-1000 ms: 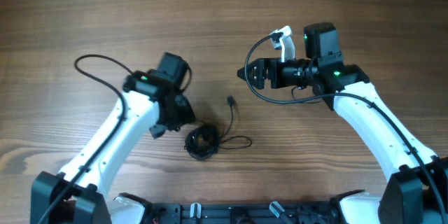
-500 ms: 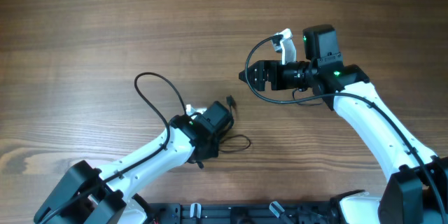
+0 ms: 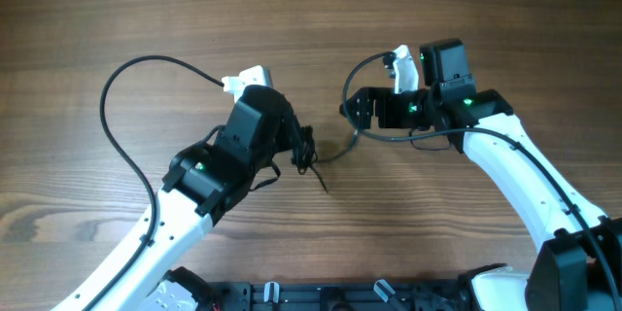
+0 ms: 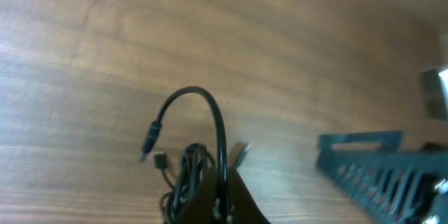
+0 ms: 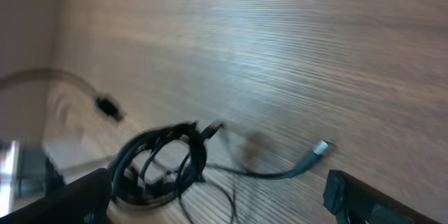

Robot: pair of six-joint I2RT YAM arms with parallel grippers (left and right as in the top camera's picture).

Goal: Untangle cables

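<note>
The cables (image 3: 309, 158) are a small tangled bundle of thin black cords. My left gripper (image 3: 302, 146) is shut on it and holds it above the table. Two strands trail from it, one down (image 3: 321, 181) and one right (image 3: 337, 155). In the left wrist view the shut fingers (image 4: 241, 206) pinch a cord that arches up to a plug end (image 4: 150, 141), with the bundle (image 4: 185, 175) beside them. My right gripper (image 3: 349, 110) stands open just right of the bundle. Its wrist view shows the coil (image 5: 161, 162) and a silver-tipped plug (image 5: 320, 147) above the open gripper (image 5: 217, 199).
The left arm's thick black cord (image 3: 121, 92) loops wide over the left of the wooden table (image 3: 292, 19). The right arm's cord (image 3: 362, 66) curves above its gripper. A black rail (image 3: 292, 293) runs along the front edge.
The left arm swung onto the bundle, its gripper shut on it, and it carried the bundle up and right toward the right gripper. The right gripper stayed open, barely shifting.
</note>
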